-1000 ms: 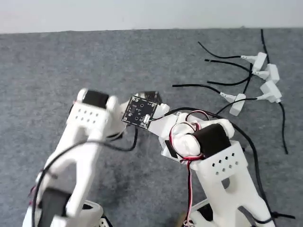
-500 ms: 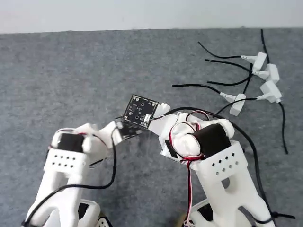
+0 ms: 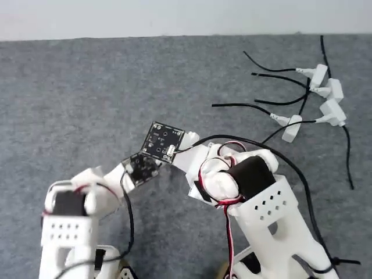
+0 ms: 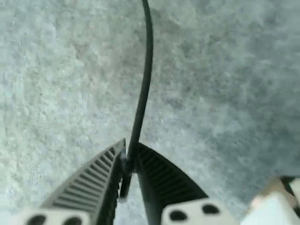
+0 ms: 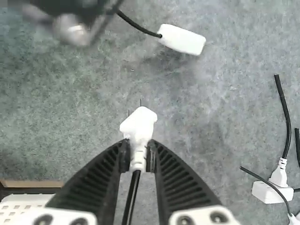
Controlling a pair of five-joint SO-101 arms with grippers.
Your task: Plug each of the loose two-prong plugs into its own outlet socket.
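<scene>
High view, arms: left arm (image 3: pixel 67 218) and right arm (image 3: pixel 258 186) close together over the grey tabletop (image 3: pixel 87 87).
High view, cluster: white plugs and sockets (image 3: pixel 332 90) on black leads, well apart from both arms.
Left wrist view, left pincer (image 4: pixel 131 151): pinched tight on a black cord (image 4: pixel 144 79) running ahead from its tips.
Right wrist view, right pincer (image 5: pixel 137 149): clamped on the white two-prong plug (image 5: pixel 138 123), prongs pointing away.
Right wrist view, outlet socket (image 5: pixel 182 39): ahead of the prongs, apart from them.

A grey felt mat (image 3: pixel 87 87) spreads out, pale wall (image 3: pixel 174 17) behind it.
</scene>
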